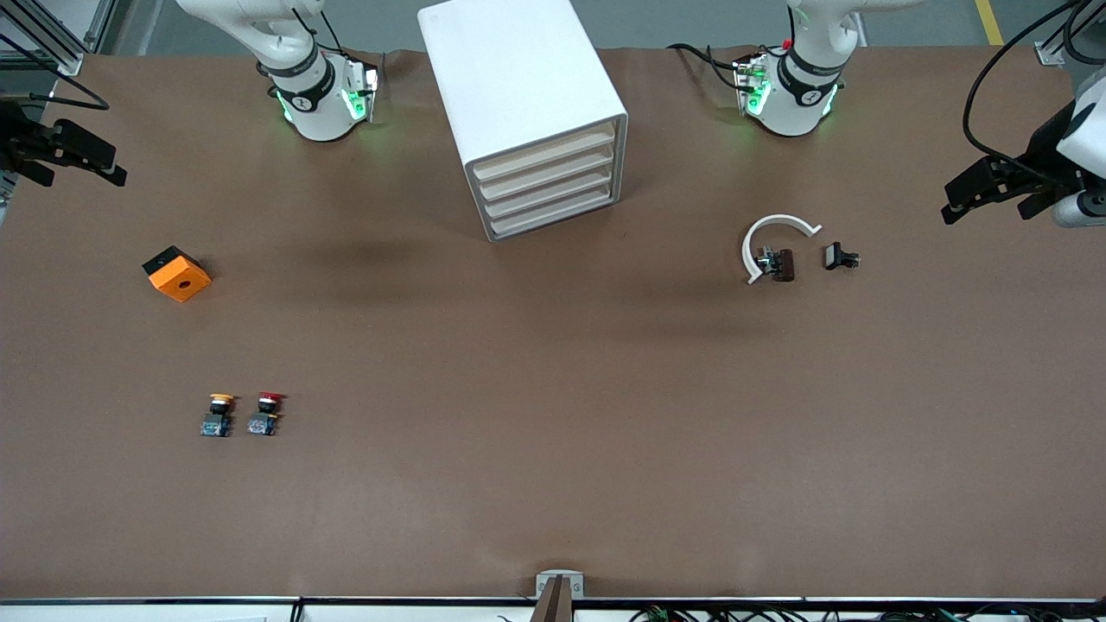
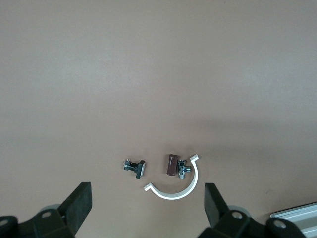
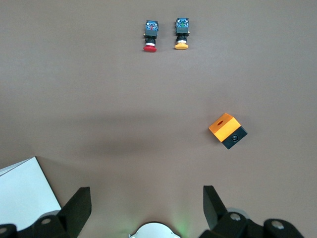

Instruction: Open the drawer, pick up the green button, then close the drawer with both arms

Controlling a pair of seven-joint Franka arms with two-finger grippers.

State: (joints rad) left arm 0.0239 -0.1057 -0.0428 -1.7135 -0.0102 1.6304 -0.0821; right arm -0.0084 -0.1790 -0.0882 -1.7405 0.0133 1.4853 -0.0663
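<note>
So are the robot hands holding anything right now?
No. The left hand and the right hand are both open and empty, up over the table.

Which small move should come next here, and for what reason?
Probably one arm should bring its gripper to the white drawer cabinet. All four drawers look shut, no green button is visible, and both the left gripper and the right gripper hang open at the table's ends.

So the right gripper (image 3: 143, 208) has its two black fingers (image 3: 79, 206) spread wide over bare brown tabletop (image 3: 99, 89). On the table sit a red-capped push button (image 3: 150, 35) just beside a yellow-capped push button (image 3: 181, 33), plus an orange-and-black cube with a small hole (image 3: 227, 130). Corner of a white cabinet (image 3: 22, 191) peeks in too.
</note>
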